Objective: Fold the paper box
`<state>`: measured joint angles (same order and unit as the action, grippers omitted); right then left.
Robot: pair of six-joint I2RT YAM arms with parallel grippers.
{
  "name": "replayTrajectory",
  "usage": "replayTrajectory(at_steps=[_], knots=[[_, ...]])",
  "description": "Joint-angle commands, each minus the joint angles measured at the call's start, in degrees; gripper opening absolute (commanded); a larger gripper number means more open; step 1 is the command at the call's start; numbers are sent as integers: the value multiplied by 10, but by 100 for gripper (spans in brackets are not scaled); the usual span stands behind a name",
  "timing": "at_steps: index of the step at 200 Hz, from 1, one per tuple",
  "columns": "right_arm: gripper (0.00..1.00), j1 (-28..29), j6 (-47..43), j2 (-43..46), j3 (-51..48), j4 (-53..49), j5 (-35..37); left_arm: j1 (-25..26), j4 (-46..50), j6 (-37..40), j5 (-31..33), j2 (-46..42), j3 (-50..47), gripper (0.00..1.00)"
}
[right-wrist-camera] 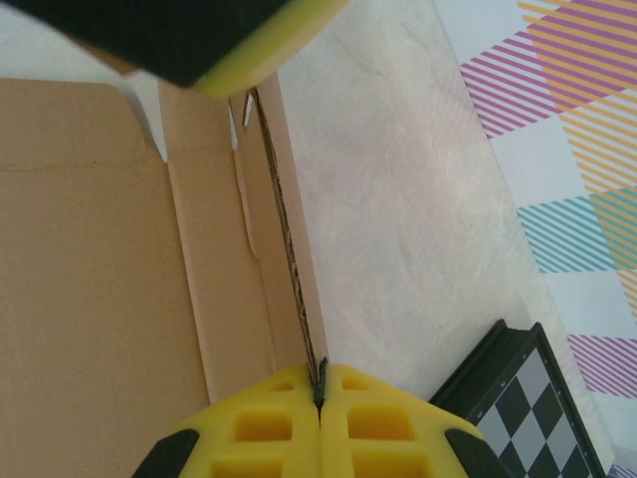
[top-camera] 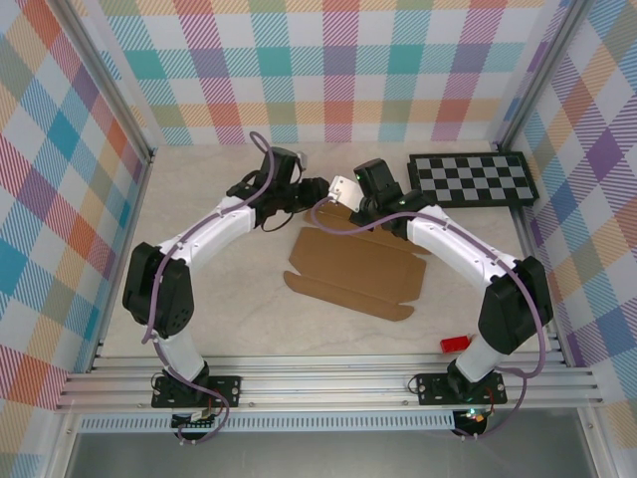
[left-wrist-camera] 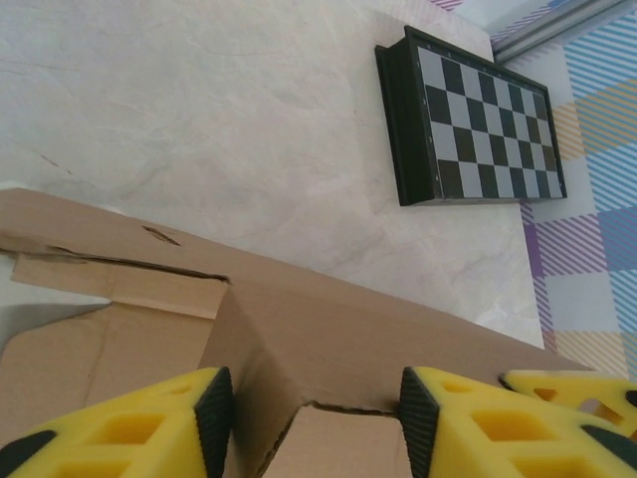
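Observation:
The paper box (top-camera: pixel 353 271) is a brown cardboard sheet lying mostly flat in the middle of the table, with its far flap lifted. My right gripper (top-camera: pixel 345 191) is at that far edge. The right wrist view shows it (right-wrist-camera: pixel 319 390) shut on the thin edge of the raised flap (right-wrist-camera: pixel 289 229). My left gripper (top-camera: pixel 315 189) is just to its left. It (left-wrist-camera: pixel 317 418) is open, with its yellow fingers (left-wrist-camera: pixel 119 423) either side of a folded corner of the cardboard (left-wrist-camera: pixel 328 339) and apart from it.
A black-and-white checkerboard panel (top-camera: pixel 472 179) lies at the back right, also seen from the left wrist (left-wrist-camera: pixel 478 119). A small red object (top-camera: pixel 455 344) sits by the right arm's base. Checked walls close in the table on three sides.

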<state>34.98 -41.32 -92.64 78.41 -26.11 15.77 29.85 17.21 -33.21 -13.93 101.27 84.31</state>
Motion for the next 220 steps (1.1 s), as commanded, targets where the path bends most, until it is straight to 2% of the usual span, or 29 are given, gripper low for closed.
replayTrajectory(at_steps=[1,22,56,71,93,98,120,149,197,220], knots=[[0,3,12,8,-3,3,-22,18,33,1,-16,15,8,48],[0,3,14,6,-3,3,-24,25,38,-1,-14,19,7,40],[0,3,12,4,-4,5,-23,27,45,-4,-12,27,20,5],[0,3,6,4,-5,6,-22,27,49,-9,-15,30,32,0],[0,3,-5,4,-6,5,-20,27,52,-14,-12,26,38,0],[0,2,-6,4,-6,5,-21,27,54,-13,-11,25,40,3],[0,1,-8,9,-4,0,-28,27,71,-4,5,17,41,29],[0,-5,-5,11,-2,-7,-35,26,97,17,26,-9,43,49],[0,-32,-10,28,-6,-18,-56,9,145,61,53,-84,35,58],[0,-59,-14,33,11,-51,-101,-8,115,135,36,-145,-31,59]])
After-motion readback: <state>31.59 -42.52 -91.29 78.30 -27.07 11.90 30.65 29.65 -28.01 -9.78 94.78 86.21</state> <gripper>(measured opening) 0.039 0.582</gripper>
